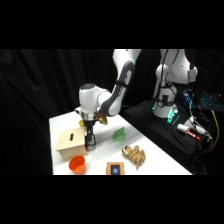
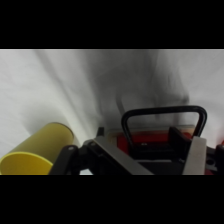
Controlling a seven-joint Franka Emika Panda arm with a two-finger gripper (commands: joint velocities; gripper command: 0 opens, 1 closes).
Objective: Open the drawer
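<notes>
The drawer belongs to a small light tan wooden box (image 1: pixel 70 142) with a dark slot on top, near the table's left end. My gripper (image 1: pixel 90 145) hangs straight down against the box's right face. In the wrist view the drawer's black loop handle (image 2: pixel 165 111) stands just past my gripper (image 2: pixel 160 162), with the reddish drawer front (image 2: pixel 155 136) behind it. The two grey fingers (image 2: pixel 196 156) sit wide apart at the two ends of the handle, so the gripper is open. How far the drawer is out cannot be told.
A yellow cup (image 2: pixel 34 155) lies close beside the gripper. An orange bowl (image 1: pixel 77 164) sits in front of the box. A green object (image 1: pixel 119 134), a tan striped plush toy and a small orange-framed blue tile (image 1: pixel 116 169) lie to the right.
</notes>
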